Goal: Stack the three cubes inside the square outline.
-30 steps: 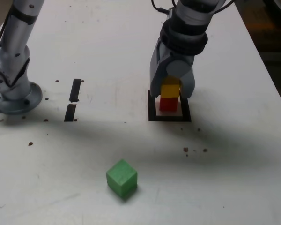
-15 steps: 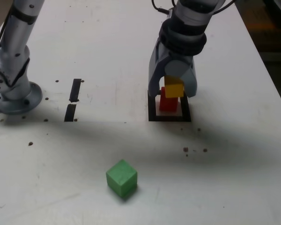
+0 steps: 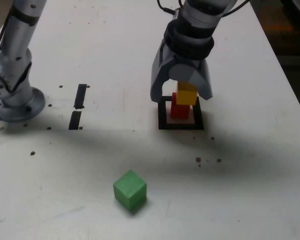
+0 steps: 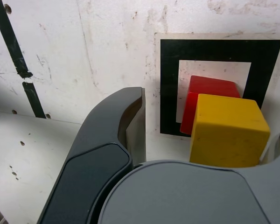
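Right now the black square (image 3: 162, 114) holds a red cube (image 3: 179, 110) with a yellow cube (image 3: 187, 94) on top, set a little askew. Left of it on the scuffed white table (image 3: 115, 55) lie two short tape strips (image 3: 78, 106), and the green cube (image 3: 130, 189) sits alone nearer the front. The pincer (image 3: 181, 92) stands spread wide around the yellow cube, released.

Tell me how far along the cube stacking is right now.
Two of three are stacked: the small matte yellow cube sits on the small matte red cube, offset to one side, inside the black tape square outline. The gripper stands open around the yellow one, holding nothing. Left: the small matte green cube, lying alone on the white table.
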